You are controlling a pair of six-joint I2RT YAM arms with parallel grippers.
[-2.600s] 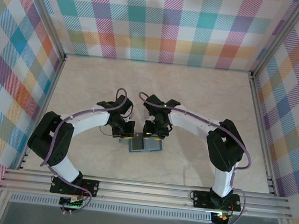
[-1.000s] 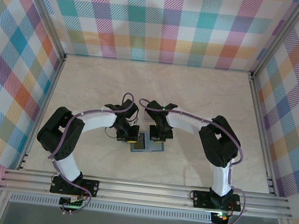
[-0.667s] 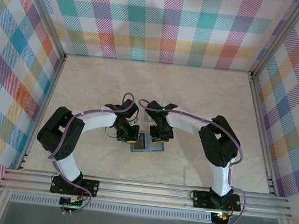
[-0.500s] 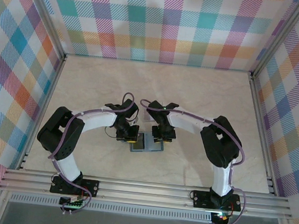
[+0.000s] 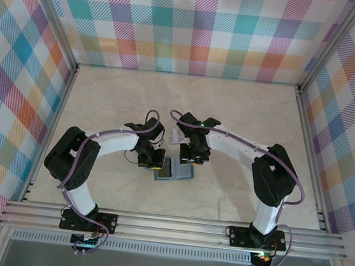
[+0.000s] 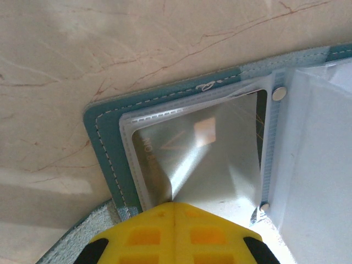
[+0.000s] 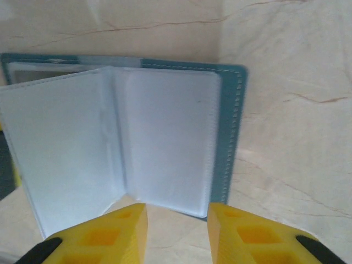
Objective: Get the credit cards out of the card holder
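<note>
Just beyond right gripper (image 7: 177, 226): card holder (image 7: 233, 137)

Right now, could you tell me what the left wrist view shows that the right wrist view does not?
Left wrist: a shiny card in the holder's clear pocket, two snaps, and the left claw shut at the pocket's edge. Right wrist: frosted sleeves spread open, looking blank, and the right claw open before them. Both: the teal holder lying open on the marble table.

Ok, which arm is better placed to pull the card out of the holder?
Probably right: the right gripper is open over the card holder, while the left gripper is shut, tip at the pocket holding the credit card.
</note>
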